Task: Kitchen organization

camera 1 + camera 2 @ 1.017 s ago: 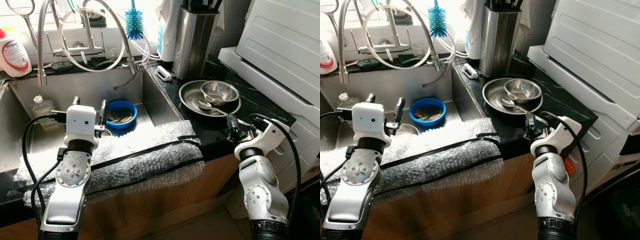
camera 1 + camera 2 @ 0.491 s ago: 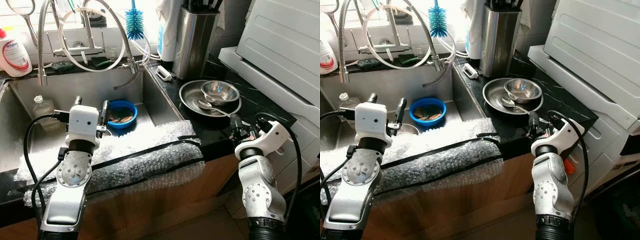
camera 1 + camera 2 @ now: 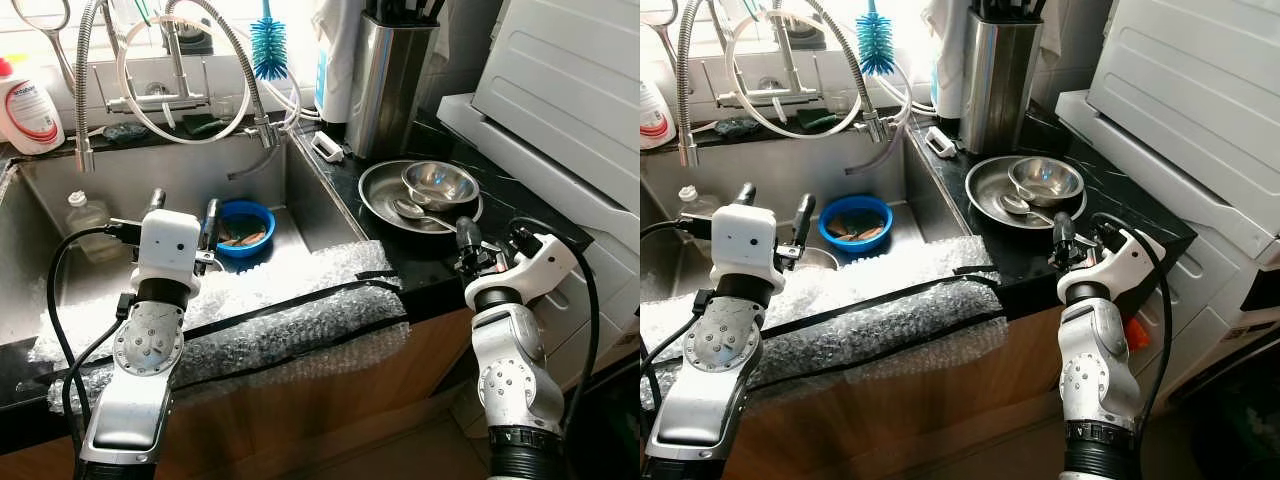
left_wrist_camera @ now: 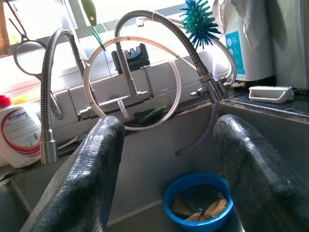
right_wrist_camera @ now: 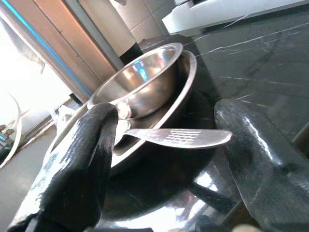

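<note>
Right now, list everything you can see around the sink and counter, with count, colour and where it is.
sink: one, steel, left of counter
blue bowl: one, in sink
clear bottle: one, sink's left
bubble wrap: one sheet, clear, over sink's front edge
bottle brush: one, teal, behind sink
white bottle: one, red label, ledge
knife block: one, steel, counter
steel pan: one, counter
small steel bowl: one, in pan
spoon: one, steel, on pan
left gripper: open, above sink
right gripper: open, at spoon handle

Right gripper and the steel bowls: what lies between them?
Between the open right gripper and the nested steel bowls, the spoon handle and bare black counter, seen in the right wrist view.
</note>
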Controlling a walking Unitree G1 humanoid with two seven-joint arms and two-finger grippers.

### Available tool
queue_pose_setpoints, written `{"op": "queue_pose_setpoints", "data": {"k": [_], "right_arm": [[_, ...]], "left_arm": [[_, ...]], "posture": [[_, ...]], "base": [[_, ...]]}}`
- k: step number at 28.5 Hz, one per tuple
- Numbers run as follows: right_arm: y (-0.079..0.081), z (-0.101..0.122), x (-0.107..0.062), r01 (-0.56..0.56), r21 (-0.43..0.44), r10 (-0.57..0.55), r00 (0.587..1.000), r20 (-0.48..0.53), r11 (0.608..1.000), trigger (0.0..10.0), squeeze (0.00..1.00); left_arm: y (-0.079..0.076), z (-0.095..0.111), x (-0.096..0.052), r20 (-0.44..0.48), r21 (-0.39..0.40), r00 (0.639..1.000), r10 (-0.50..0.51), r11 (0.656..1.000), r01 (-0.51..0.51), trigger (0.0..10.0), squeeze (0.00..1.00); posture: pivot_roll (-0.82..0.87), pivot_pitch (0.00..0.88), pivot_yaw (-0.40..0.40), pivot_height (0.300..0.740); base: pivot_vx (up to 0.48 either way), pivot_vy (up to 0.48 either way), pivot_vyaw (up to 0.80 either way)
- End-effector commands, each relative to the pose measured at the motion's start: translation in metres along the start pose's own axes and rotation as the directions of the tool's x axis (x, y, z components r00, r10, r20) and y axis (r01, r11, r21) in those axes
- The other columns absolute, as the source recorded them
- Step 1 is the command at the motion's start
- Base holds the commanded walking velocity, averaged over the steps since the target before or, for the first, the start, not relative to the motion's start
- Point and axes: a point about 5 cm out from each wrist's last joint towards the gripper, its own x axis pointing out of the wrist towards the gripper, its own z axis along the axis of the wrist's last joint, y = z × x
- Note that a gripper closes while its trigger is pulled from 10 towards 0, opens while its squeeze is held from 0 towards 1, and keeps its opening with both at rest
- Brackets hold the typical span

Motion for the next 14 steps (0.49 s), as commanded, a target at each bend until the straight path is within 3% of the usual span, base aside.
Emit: {"op": "queue_pose_setpoints", "data": {"k": [1,5,6,9,10,11,12,13,14], "right_arm": [[0.0009,-0.0001,0.0018,0.000,0.006,0.000,1.000,0.000,1.000,10.0,0.00],[-0.0008,-0.0013,0.0019,0.008,0.014,-0.008,1.000,-0.002,1.000,9.6,0.00],[-0.0009,-0.0017,0.0019,0.010,0.014,-0.010,1.000,-0.003,1.000,7.3,0.00],[-0.0013,-0.0042,0.0022,0.019,0.016,-0.019,1.000,-0.013,1.000,7.8,0.00],[-0.0005,-0.0052,0.0026,0.021,0.021,-0.020,1.000,-0.015,1.000,6.0,0.00],[-0.0001,-0.0056,0.0026,0.020,0.022,-0.020,1.000,-0.015,1.000,6.0,0.00],[0.0006,-0.0058,0.0028,0.019,0.026,-0.019,1.000,-0.014,0.999,4.9,0.00],[0.0006,-0.0058,0.0028,0.019,0.026,-0.019,1.000,-0.014,0.999,4.9,0.00],[0.0013,-0.0062,0.0033,0.016,0.007,-0.016,1.000,-0.013,1.000,3.9,0.00]], "left_arm": [[-0.0035,0.0024,0.0031,0.017,0.023,1.000,-0.023,0.999,0.023,10.0,0.00],[-0.0042,0.0023,0.0034,0.019,0.027,0.999,-0.028,0.999,0.028,10.0,0.00],[-0.0043,0.0023,0.0035,0.020,0.028,0.999,-0.029,0.999,0.029,10.0,0.00],[-0.0049,0.0021,0.0036,0.022,0.030,0.999,-0.031,0.999,0.030,10.0,0.00],[-0.0051,0.0022,0.0037,0.023,0.032,0.999,-0.031,0.999,0.030,10.0,0.00],[-0.0051,0.0022,0.0036,0.024,0.033,0.999,-0.032,0.999,0.031,10.0,0.00],[-0.0049,0.0023,0.0037,0.025,0.036,0.999,-0.033,0.999,0.032,10.0,0.00],[-0.0049,0.0023,0.0037,0.025,0.036,0.999,-0.033,0.999,0.032,10.0,0.00],[-0.0044,0.0021,0.0039,0.024,0.040,0.999,-0.036,0.999,0.035,10.0,0.00]], "posture": [[-0.03,0.000,-0.057,0.727],[-0.03,0.000,-0.058,0.727],[-0.03,0.000,-0.058,0.727],[-0.03,0.000,-0.057,0.727],[-0.03,0.000,-0.056,0.727],[-0.03,0.000,-0.056,0.727],[-0.03,0.000,-0.054,0.727],[-0.03,0.000,-0.054,0.727],[-0.03,0.000,-0.054,0.727]], "base": [[0.000,0.000,0.00],[0.000,0.000,0.00],[0.000,0.000,0.00],[0.000,0.000,0.00],[0.000,0.000,0.00],[0.000,0.000,0.00],[0.000,0.000,0.00],[0.000,0.000,0.00],[0.000,0.000,0.00]]}}
